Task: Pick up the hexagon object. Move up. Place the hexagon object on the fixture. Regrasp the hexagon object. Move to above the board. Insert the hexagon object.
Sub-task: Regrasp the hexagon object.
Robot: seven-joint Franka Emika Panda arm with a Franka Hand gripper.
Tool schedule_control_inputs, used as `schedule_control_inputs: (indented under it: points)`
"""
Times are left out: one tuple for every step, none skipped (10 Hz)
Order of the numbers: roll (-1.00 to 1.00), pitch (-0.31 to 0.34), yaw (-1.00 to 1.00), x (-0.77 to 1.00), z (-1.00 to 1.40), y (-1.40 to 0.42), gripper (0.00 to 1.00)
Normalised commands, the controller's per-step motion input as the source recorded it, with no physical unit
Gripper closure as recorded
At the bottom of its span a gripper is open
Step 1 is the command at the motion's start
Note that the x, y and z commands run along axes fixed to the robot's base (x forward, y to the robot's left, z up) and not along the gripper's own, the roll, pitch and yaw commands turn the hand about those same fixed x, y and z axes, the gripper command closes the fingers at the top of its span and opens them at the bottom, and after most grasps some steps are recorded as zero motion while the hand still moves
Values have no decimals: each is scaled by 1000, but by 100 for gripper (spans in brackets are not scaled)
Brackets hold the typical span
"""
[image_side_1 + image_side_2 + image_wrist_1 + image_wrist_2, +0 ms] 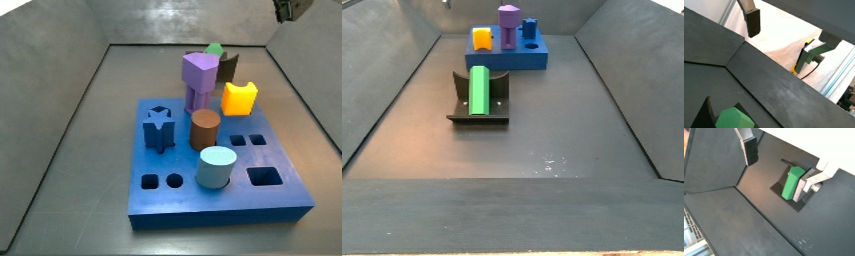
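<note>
The green hexagon object [478, 90] lies leaning on the dark fixture [460, 100], in front of the blue board [536, 60]. It also shows in both wrist views [792, 184] [734, 119], resting on the fixture [783, 192]. In a side view only its tip [214, 48] shows, behind the purple peg, beside the fixture [230, 68]. My gripper [285, 10] is high up at the top right edge of that view, above the floor. In both wrist views the gripper [781, 170] [781, 45] is open and empty, its fingers [749, 153] wide apart.
The board [181, 205] carries a tall purple peg [199, 75], a yellow block [239, 98], a brown cylinder [205, 128], a light blue cylinder [217, 165] and a dark blue peg [159, 128]. Grey walls enclose the floor on all sides.
</note>
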Motion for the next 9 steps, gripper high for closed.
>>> schedule_control_inputs:
  points:
    - [188,151,180,33,-1000,75,0]
    - [177,110,198,46,-1000,68,0]
    - [153,71,202,56,-1000,60,0]
    - [128,22,198,71,-1000,58,0]
    - [113,-17,186,82,-1000,53,0]
    - [102,-65,159,95,-1000,49,0]
    - [98,-96,129,105,-1000,43,0]
    - [93,-126,85,113,-1000,35,0]
    - [86,-133,53,121,-1000,32,0]
